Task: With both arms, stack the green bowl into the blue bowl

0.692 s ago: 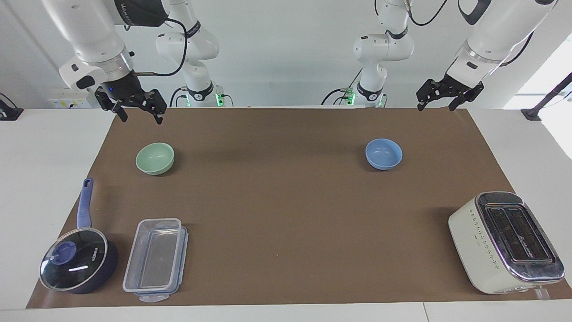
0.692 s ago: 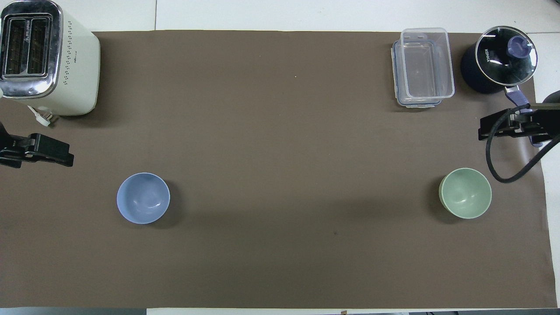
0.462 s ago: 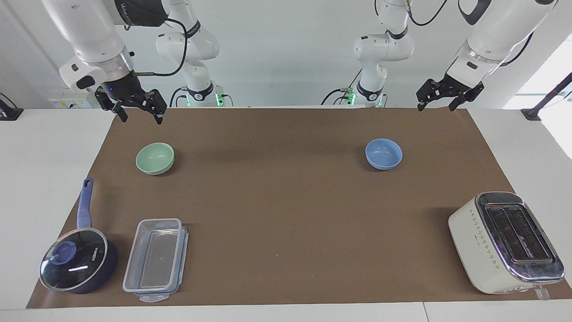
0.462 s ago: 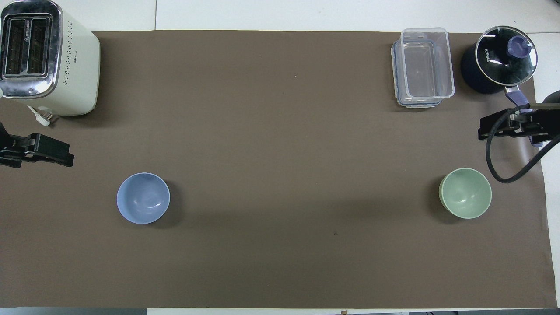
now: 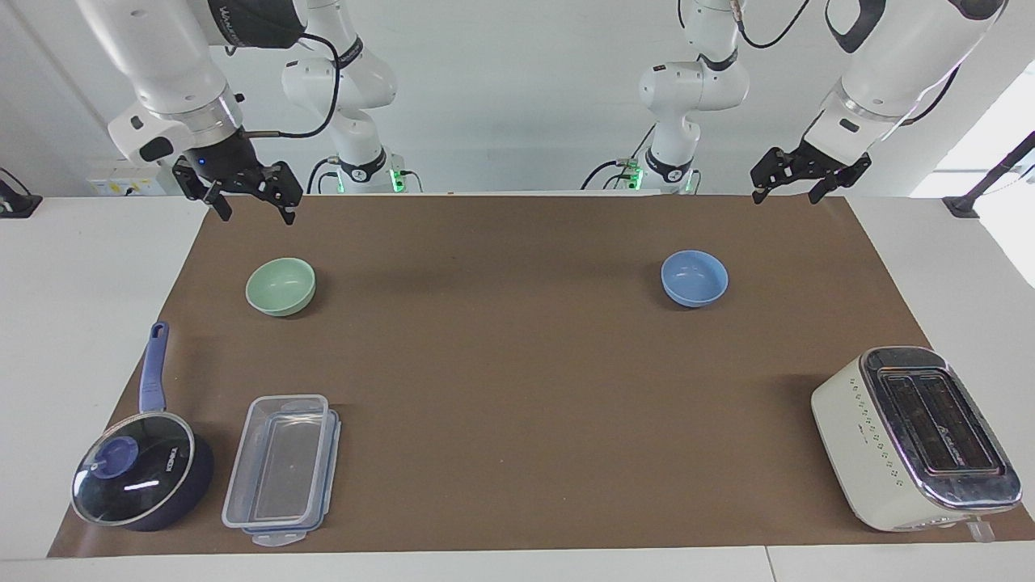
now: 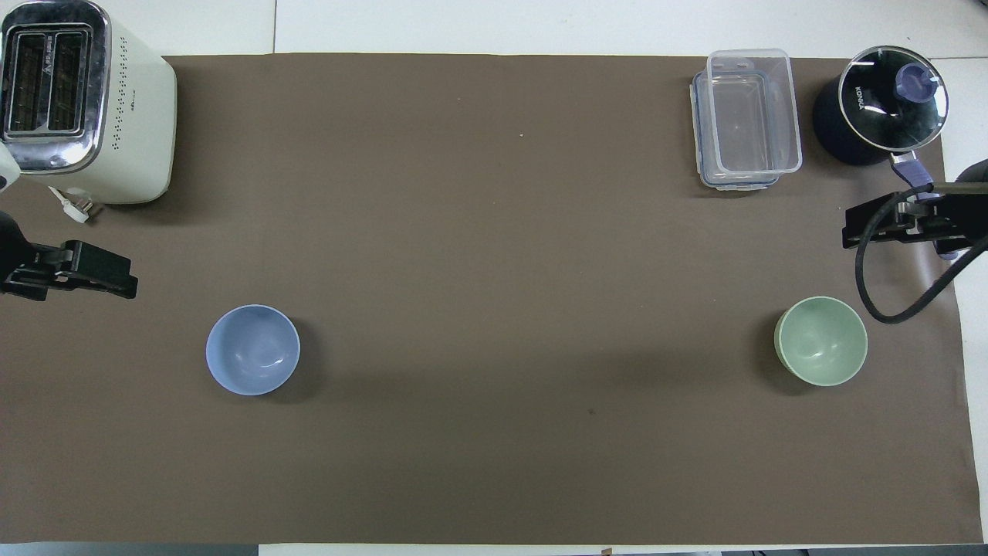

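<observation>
The green bowl stands upright and empty on the brown mat toward the right arm's end. The blue bowl stands upright and empty toward the left arm's end, about as near to the robots as the green bowl. My right gripper is open and empty, up in the air over the mat's edge by the saucepan handle, apart from the green bowl. My left gripper is open and empty, up in the air over the mat's edge, apart from the blue bowl.
A dark blue lidded saucepan and a clear plastic container stand farther from the robots than the green bowl. A cream toaster stands farther than the blue bowl. The mat lies bare between the bowls.
My left gripper has barely moved. My right gripper has barely moved. Both bowls stay in place.
</observation>
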Robot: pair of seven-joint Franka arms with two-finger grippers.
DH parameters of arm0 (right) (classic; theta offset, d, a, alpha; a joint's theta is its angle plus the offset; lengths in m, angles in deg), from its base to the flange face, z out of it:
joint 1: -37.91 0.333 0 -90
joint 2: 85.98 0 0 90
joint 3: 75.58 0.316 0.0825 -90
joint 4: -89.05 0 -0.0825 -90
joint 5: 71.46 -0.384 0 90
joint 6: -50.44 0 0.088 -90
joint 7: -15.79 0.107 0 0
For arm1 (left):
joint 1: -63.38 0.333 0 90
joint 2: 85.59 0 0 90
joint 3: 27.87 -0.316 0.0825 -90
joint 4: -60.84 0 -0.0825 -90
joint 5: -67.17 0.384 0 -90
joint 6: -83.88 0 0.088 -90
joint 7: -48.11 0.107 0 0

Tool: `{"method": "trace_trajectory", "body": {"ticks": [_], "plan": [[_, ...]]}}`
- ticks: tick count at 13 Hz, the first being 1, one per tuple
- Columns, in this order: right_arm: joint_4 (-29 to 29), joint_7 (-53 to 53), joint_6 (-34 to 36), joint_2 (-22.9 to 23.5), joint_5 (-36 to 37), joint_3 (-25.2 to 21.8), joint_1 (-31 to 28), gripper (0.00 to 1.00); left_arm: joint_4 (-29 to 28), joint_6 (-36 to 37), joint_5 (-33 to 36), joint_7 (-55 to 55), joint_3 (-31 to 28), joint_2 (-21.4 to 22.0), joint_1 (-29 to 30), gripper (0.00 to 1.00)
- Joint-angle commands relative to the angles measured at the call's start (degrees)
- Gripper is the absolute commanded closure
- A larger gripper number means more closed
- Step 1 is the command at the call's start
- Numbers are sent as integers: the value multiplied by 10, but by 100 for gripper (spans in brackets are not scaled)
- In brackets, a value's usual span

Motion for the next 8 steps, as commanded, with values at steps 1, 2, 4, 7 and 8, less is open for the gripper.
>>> {"method": "trace_trajectory", "body": {"ticks": [1, 2, 4, 7, 8], "plan": [[12, 4, 3, -7, -9, 2, -4, 0, -110, -101, 7, 2, -10, 50, -9, 0], [14, 6, 2, -7, -9, 1, -4, 0, -151, -128, 8, 11, -10, 58, -8, 0], [26, 5, -8, -12, -9, 1, -5, 0, -238, -206, 8, 61, -11, 60, -2, 0], [54, 4, -30, -25, -9, -1, -13, 0, -325, -294, 9, 79, -10, 47, -4, 0], [76, 4, -45, -33, -9, -1, -21, 0, -357, -332, 10, 88, -10, 38, -7, 0]]}}
